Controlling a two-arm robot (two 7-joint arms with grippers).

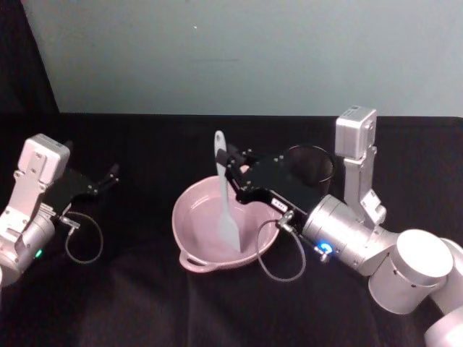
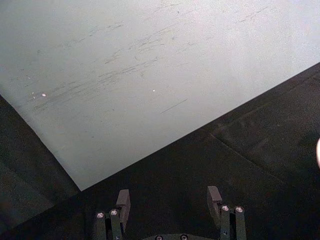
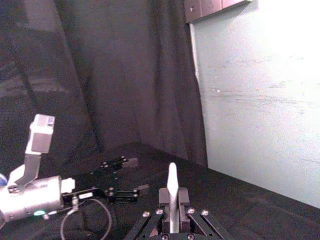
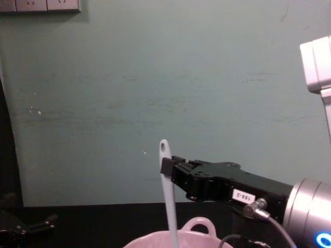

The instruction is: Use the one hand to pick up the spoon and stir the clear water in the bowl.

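A black cloth covers the table (image 1: 145,303). Nearest stands the pink bowl (image 1: 199,220), its loop handle toward the robot. The white spoon (image 1: 226,202) stands almost upright with its blade in the bowl. The right gripper (image 1: 230,170) is clamped on the upper handle. The left gripper (image 1: 112,173) rests well to the left, fingers apart. A black mesh cup (image 1: 312,165) stands behind the bowl, and a pale green wall (image 1: 253,58) closes the back.

pale teal wall (image 4: 155,77) behind, faint horizontal scuff streaks across it. white socket plate (image 4: 39,5) high on wall. desk (image 1: 145,303) draped in black cloth, slightly creased. dark curtain (image 3: 125,75) hangs on left, meeting wall. light soft, even.
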